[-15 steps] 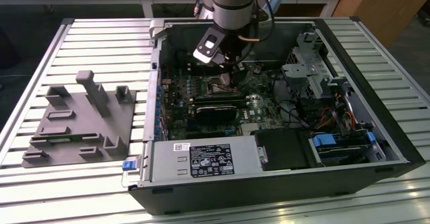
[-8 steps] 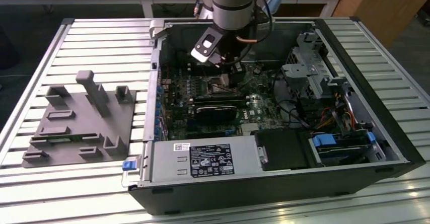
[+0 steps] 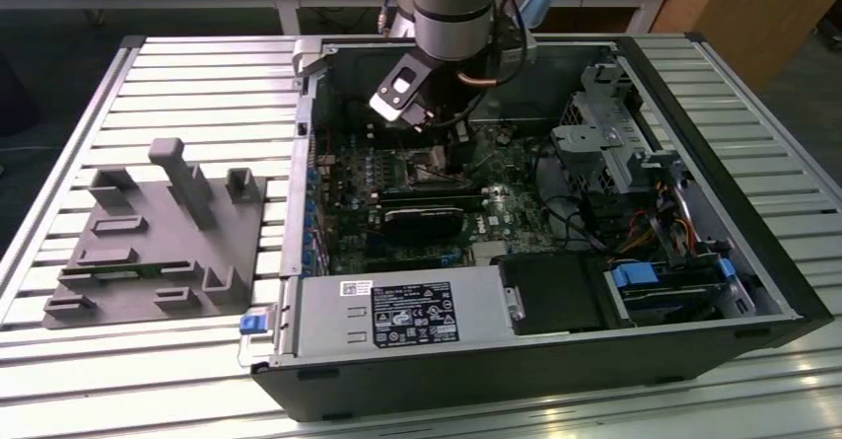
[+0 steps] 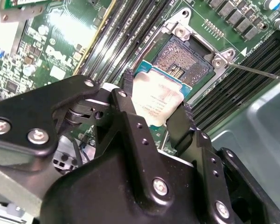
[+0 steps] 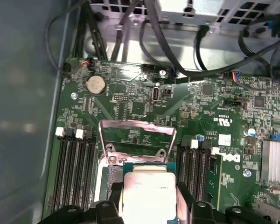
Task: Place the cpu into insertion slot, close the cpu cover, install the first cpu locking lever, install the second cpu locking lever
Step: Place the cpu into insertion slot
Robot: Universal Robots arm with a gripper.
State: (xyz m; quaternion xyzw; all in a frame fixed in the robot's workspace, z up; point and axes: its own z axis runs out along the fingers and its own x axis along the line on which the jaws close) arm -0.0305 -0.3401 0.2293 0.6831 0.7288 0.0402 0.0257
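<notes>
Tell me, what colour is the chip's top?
The cpu is silvery-grey on top; the first wrist view shows it best.

Dim inside computer case [image 3: 526, 375]; brighter on slatted table [image 3: 197, 74] around. Strong glare washing out chip [image 4: 155, 105] top in second wrist view.

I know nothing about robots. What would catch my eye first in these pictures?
First, the silvery cpu clamped in the black gripper, held close over the bare insertion slot on the green motherboard. In the exterior view, the arm reaches down into an open computer case lying on a slatted table, with a grey holder at the exterior view's left.
</notes>
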